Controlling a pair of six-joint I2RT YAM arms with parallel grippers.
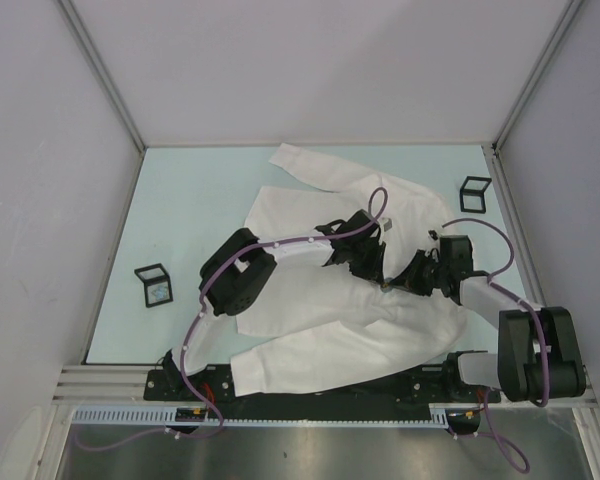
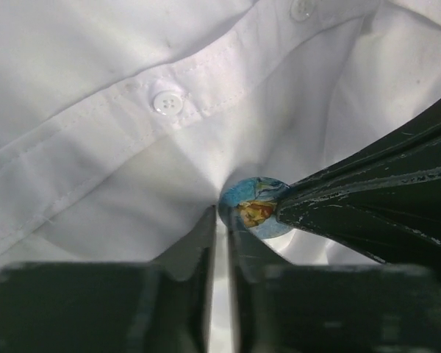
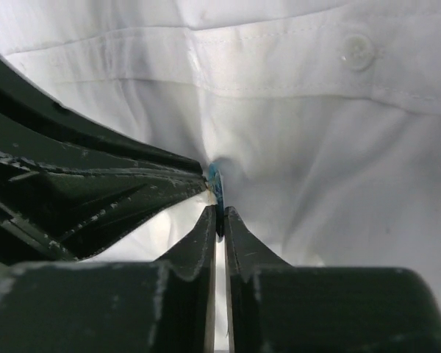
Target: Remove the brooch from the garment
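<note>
The garment [image 1: 310, 300] is a white shirt spread over the table, with both arms meeting above its middle. The brooch [image 2: 253, 208] is a small round blue disc with a yellow-orange picture, pinned below the button placket. In the right wrist view the brooch [image 3: 219, 190] shows edge-on, and my right gripper [image 3: 221, 213] is shut on its rim. My left gripper [image 2: 221, 213] is shut on a pucker of cloth right beside the brooch, its tips touching the disc's left edge. The right fingers [image 2: 353, 206] reach in from the right. In the top view the left gripper [image 1: 378, 270] and right gripper [image 1: 398, 282] mostly hide the brooch.
Two small black open frames stand on the pale table [image 1: 180, 200], one at the left [image 1: 152, 285] and one at the back right [image 1: 474, 193]. White walls close the table in on three sides. Shirt buttons [image 2: 167, 102] [image 3: 355, 51] lie along the placket.
</note>
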